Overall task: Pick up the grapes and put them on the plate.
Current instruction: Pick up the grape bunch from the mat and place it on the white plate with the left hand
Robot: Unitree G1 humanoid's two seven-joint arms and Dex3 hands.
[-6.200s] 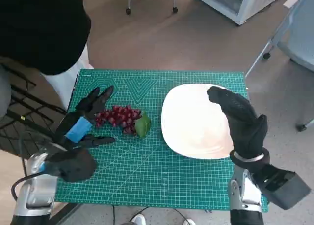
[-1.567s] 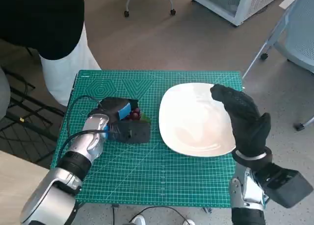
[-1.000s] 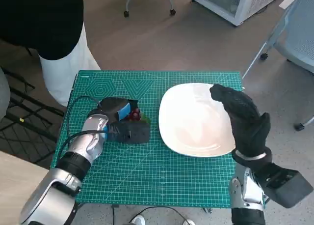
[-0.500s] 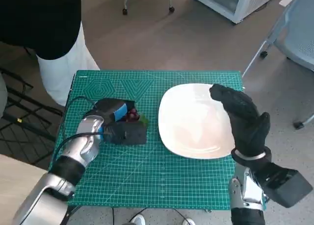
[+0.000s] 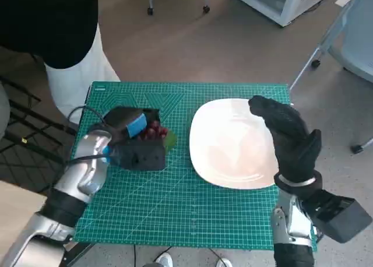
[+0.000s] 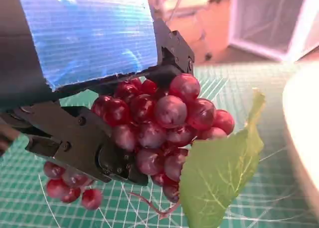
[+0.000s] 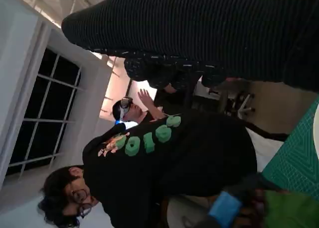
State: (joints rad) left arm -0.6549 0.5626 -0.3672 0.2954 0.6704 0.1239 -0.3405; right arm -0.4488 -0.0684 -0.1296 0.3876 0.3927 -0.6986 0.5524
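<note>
Beside the plate (image 5: 230, 144) on the green bench (image 5: 192, 208), I saw the grapes (image 6: 159, 121) gripped in my left hand (image 5: 135, 140), leaf (image 6: 219, 173) hanging free. My right hand (image 5: 287, 136) hovered over the plate's right edge, fingers loosely spread, holding nothing.

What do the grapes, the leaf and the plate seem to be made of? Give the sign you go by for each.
Grapes: probably plastic; the red beads are even, glossy and catch hard highlights.
Leaf: likely fabric or thin plastic; flat matt green with pale printed-looking veins.
Plate: ceramic or melamine, cannot tell which; smooth plain white with a soft sheen.
</note>
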